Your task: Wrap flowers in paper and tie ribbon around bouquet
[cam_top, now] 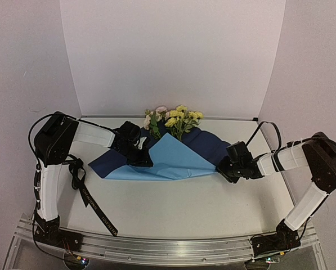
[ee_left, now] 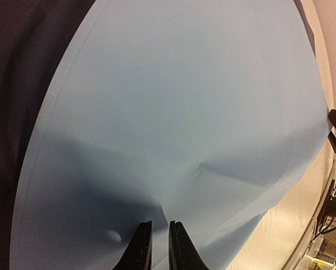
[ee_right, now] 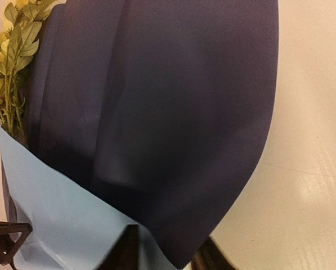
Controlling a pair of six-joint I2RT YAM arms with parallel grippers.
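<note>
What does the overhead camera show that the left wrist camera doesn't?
Only the overhead view shows the flowers, yellow and pale pink, at the far end of the wrap, and the black ribbon lying beside the left arm. Only the left wrist view shows, close up, the left gripper pinching the paper and the creases there. Both show that paper, its light blue face folded over the dark navy one.
</note>
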